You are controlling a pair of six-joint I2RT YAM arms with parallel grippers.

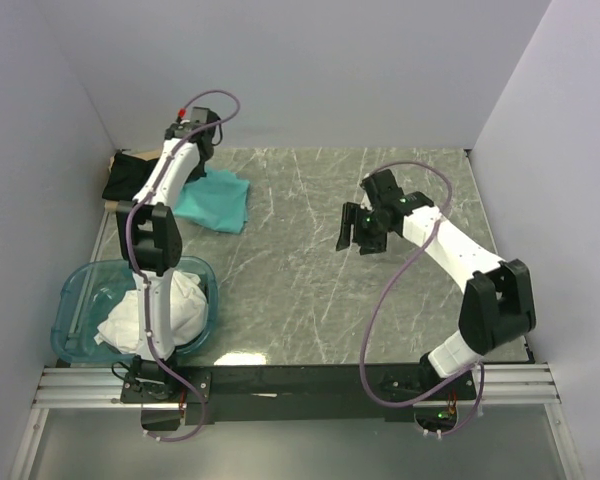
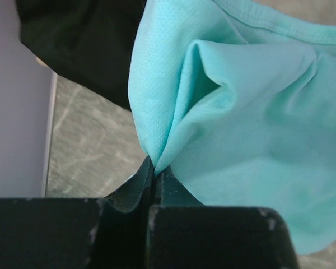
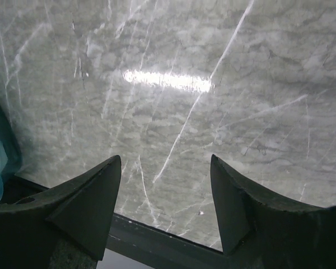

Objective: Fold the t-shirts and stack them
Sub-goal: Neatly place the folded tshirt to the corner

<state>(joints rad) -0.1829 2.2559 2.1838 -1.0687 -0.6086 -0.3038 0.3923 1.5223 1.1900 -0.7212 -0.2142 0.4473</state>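
Observation:
A mint-teal t-shirt lies bunched at the far left of the table. My left gripper is shut on a pinched fold of its edge, which shows up close in the left wrist view as teal cloth squeezed between the closed fingertips. A black t-shirt lies just left of it, against the wall, and also shows as dark cloth. White t-shirts fill the blue tub. My right gripper hangs open over bare table right of centre, with nothing between its fingers.
The translucent blue tub stands at the near left, beside the left arm's base. A tan sheet edge pokes out under the black shirt. The grey walls close in at the left, back and right. The marble tabletop spans the middle.

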